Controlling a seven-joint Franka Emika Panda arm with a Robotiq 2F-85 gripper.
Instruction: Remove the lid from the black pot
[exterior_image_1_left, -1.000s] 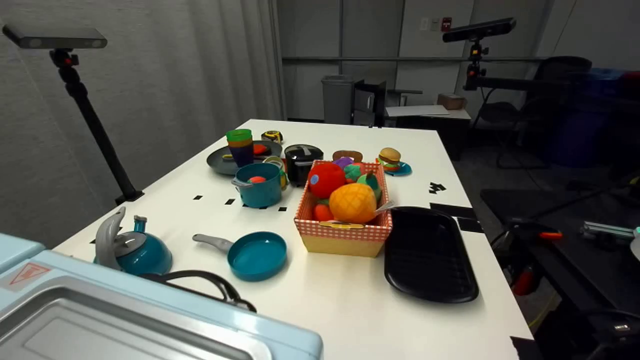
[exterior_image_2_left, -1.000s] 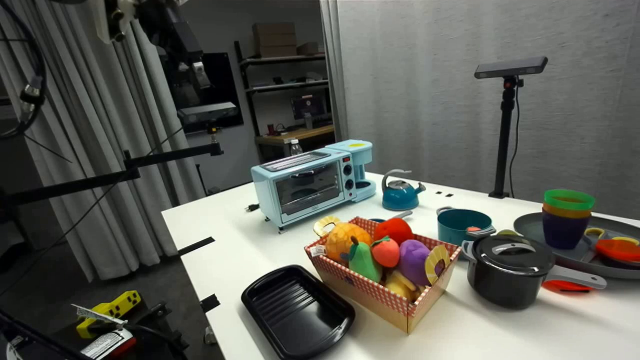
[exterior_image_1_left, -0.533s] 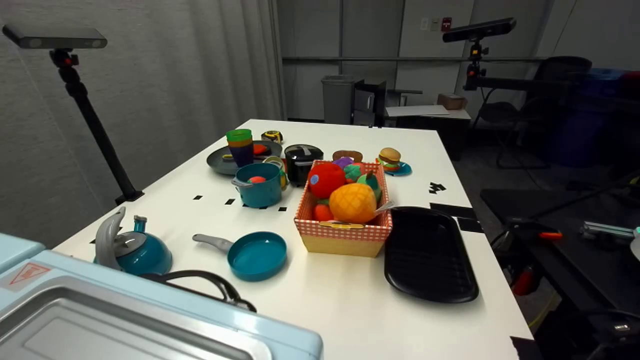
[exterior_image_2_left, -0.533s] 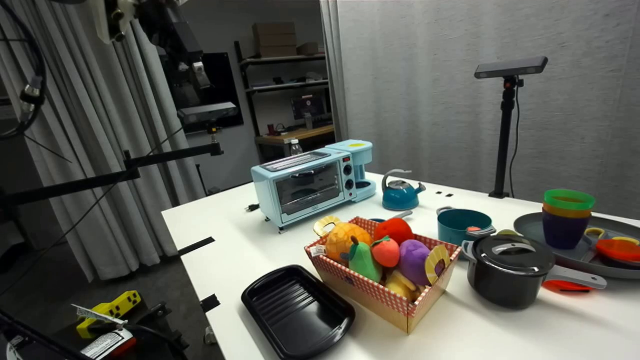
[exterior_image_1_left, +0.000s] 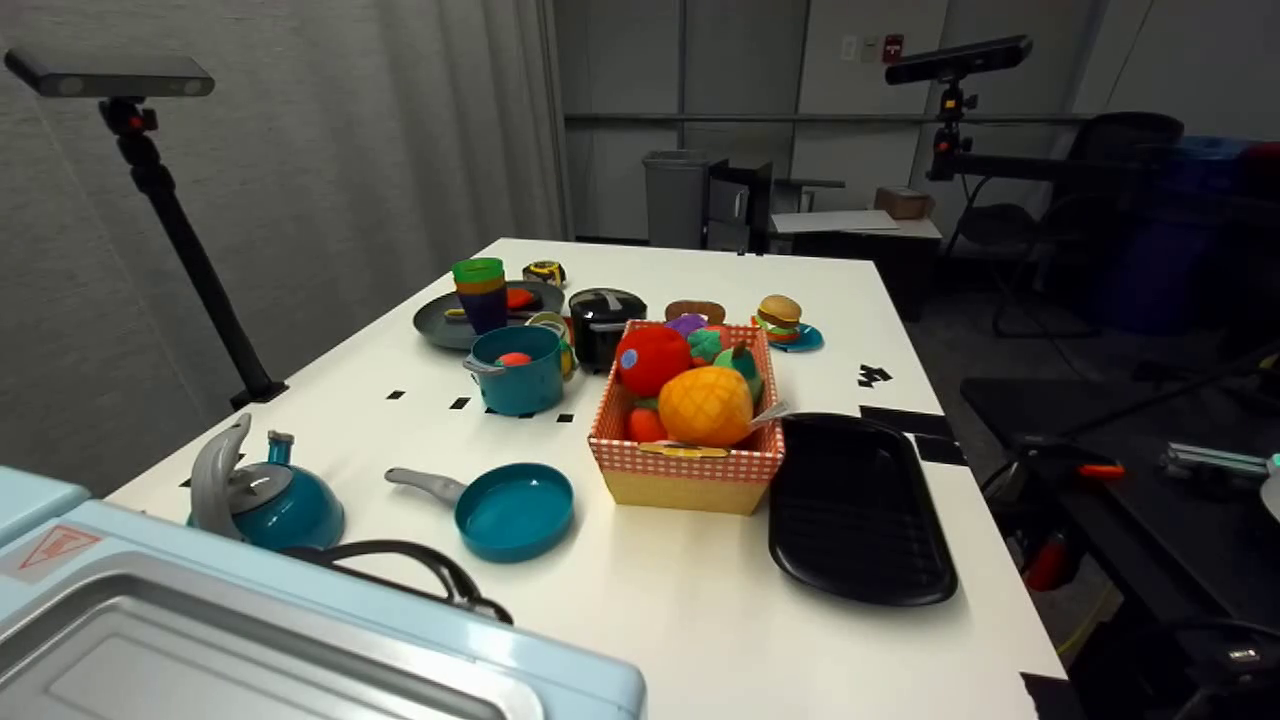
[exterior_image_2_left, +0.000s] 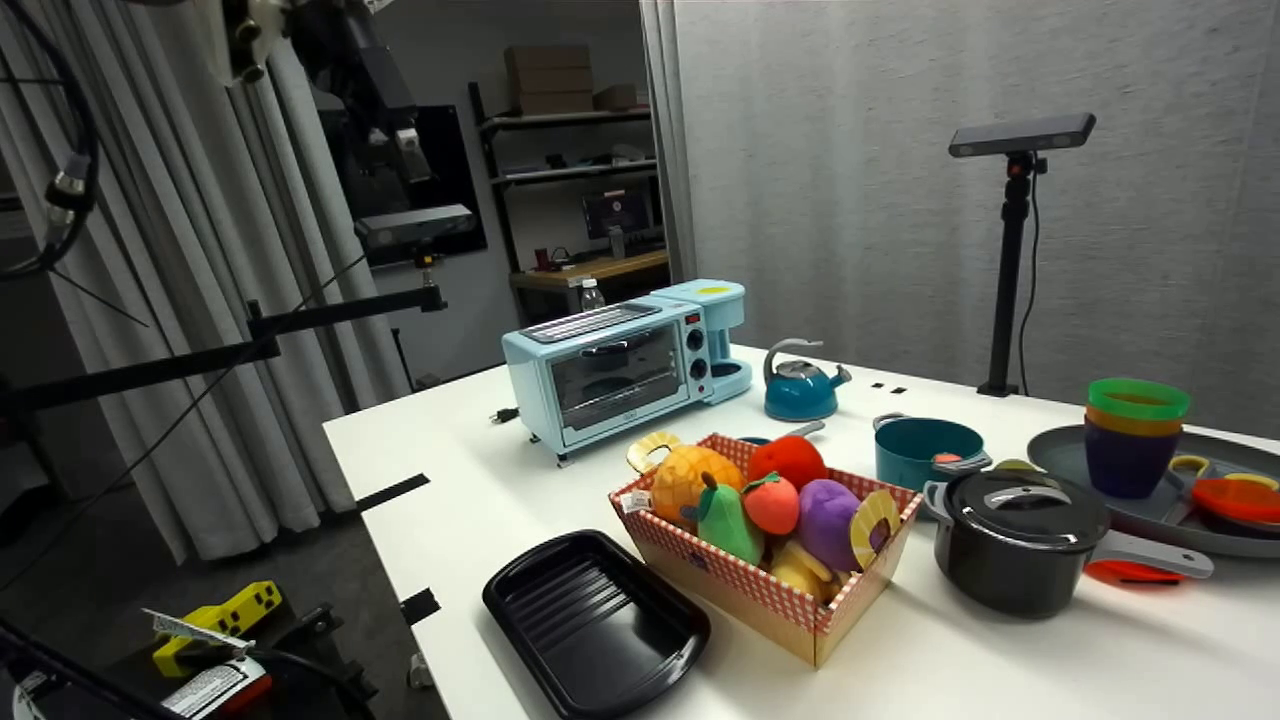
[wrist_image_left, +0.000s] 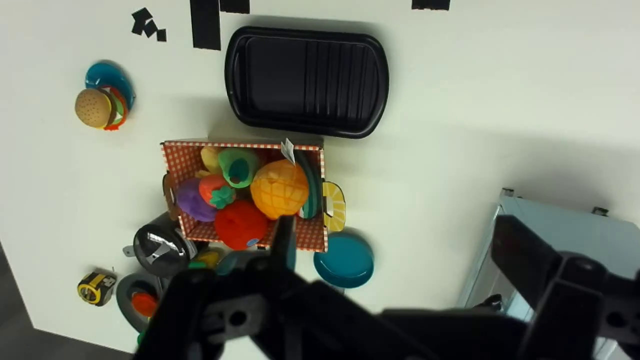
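The black pot stands upright on the white table, with a grey handle at its side. Its round dark lid with a silver grip sits on top. In an exterior view the pot and lid are behind the checked basket. In the wrist view the lid is at lower left, outside the jaws. My gripper is open with fingers wide apart and nothing between them. It is high above the table, away from the pot. In an exterior view only part of the gripper shows at upper left.
The red-checked basket with plush fruit stands beside the pot. Near it are a black tray, a teal pot, stacked cups on a grey plate, a teal pan, a kettle and a toaster oven.
The arm and gripper have moved slightly to the right in an exterior view. The pot, lid and other objects have not moved.
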